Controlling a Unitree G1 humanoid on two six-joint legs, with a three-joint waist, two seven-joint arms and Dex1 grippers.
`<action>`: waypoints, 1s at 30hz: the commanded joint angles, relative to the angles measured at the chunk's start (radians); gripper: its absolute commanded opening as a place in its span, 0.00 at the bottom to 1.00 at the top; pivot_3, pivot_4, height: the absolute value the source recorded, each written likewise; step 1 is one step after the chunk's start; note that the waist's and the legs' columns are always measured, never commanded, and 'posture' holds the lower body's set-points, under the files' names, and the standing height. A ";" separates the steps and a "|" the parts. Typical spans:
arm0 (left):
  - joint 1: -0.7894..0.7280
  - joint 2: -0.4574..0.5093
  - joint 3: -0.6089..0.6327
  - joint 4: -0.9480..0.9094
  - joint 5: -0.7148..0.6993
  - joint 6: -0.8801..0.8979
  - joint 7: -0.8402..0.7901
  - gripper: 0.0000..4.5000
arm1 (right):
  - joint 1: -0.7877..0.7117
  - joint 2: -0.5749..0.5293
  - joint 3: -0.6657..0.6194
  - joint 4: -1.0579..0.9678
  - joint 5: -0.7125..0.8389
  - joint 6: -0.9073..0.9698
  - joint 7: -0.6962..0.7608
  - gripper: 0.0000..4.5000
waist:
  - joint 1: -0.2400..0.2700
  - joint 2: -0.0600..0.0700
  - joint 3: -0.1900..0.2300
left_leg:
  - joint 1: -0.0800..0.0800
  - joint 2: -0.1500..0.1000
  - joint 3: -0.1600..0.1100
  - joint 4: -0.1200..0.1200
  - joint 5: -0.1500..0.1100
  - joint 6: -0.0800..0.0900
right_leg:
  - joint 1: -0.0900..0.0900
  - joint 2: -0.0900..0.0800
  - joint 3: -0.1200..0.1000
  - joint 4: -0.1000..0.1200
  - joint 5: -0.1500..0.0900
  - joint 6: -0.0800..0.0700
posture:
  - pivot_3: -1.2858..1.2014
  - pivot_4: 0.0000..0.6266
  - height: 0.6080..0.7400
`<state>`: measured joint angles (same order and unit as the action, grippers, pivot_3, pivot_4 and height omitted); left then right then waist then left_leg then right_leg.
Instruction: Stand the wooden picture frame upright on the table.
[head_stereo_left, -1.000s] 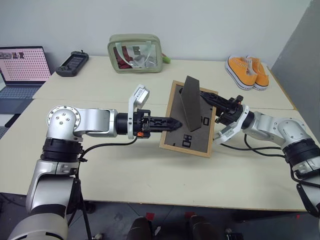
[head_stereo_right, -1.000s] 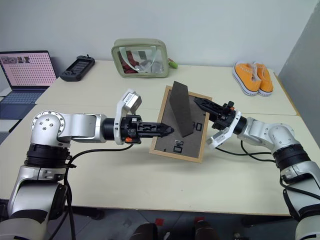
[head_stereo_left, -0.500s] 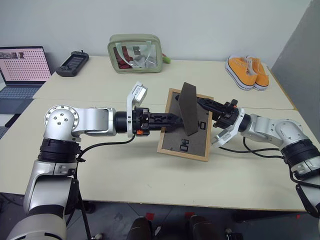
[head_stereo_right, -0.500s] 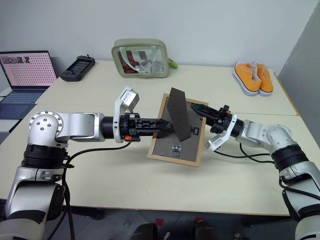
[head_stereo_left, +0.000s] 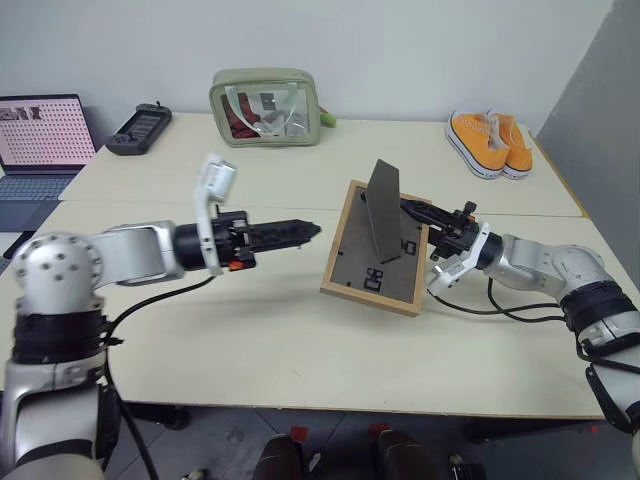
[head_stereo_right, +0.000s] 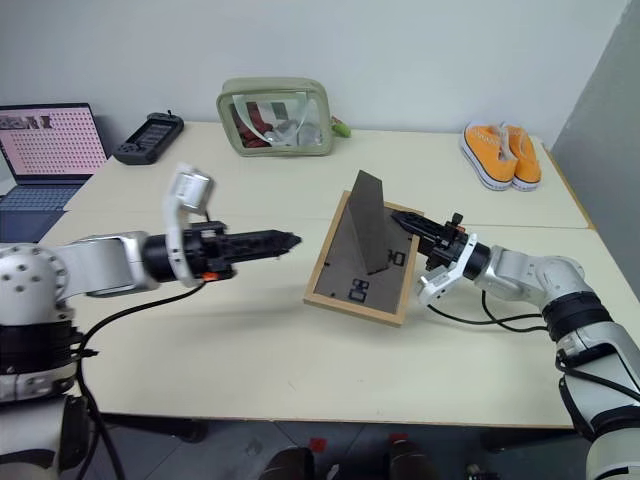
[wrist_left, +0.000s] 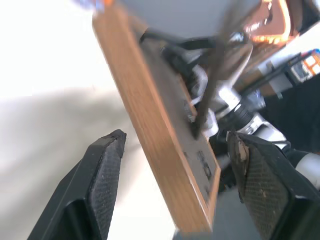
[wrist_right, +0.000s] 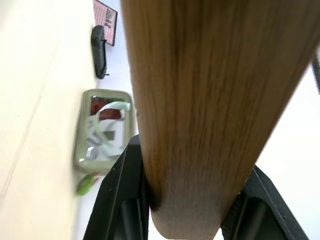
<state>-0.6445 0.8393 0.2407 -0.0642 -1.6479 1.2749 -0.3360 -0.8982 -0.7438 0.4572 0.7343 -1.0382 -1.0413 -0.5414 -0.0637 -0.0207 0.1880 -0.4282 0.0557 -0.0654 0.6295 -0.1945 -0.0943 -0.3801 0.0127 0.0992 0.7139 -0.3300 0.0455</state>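
shoes (head_stereo_left: 492, 142), bag (head_stereo_left: 266, 107), laptop (head_stereo_left: 40, 140) far back; wooden picture frame (head_stereo_left: 378, 250) tilted, clamped in right gripper (head_stereo_left: 432, 217); left gripper (head_stereo_left: 300, 231) apart, beside.

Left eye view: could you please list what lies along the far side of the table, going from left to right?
Open laptop with a pink screen → black handheld controller → pale green pouch with a clear window → pair of orange sneakers with white soles, all on the cream table.
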 joint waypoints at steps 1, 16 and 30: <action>0.131 0.054 0.203 -0.234 -0.033 -0.079 -0.003 0.77 | -0.082 0.069 -0.011 0.127 0.174 -0.109 0.103 0.29 | -0.007 -0.001 0.000 | 0.000 0.000 0.000 0.000 0.000 0.000 | 0.000 0.000 0.000 0.000 0.000 0.000 | 0.52 0.24 1.00; 0.649 0.112 0.458 -0.628 -0.190 -0.304 0.178 0.77 | -0.075 0.498 -0.285 0.178 1.295 0.547 1.412 0.29 | 0.007 -0.002 0.001 | 0.012 0.004 -0.002 -0.002 0.000 0.000 | 0.013 0.001 -0.003 -0.002 0.000 -0.001 | 0.52 0.24 1.00; 0.864 0.167 0.523 -0.636 -0.012 -0.328 0.059 0.77 | 0.146 0.469 -0.311 -0.135 1.317 0.977 1.557 0.29 | 0.021 -0.001 0.002 | 0.011 0.006 0.003 -0.005 -0.001 0.000 | 0.007 0.004 0.000 -0.002 -0.002 -0.004 | 0.52 0.24 1.00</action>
<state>0.2149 0.9831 0.7174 -0.7032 -1.7241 0.9540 -0.2277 -0.7545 -0.2686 0.1753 0.6862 0.2601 -0.1302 1.0299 -0.0425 -0.0218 0.1898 -0.4170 0.0616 -0.0625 0.6244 -0.1953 -0.0942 -0.3729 0.0165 0.0990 0.7119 -0.3324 0.0419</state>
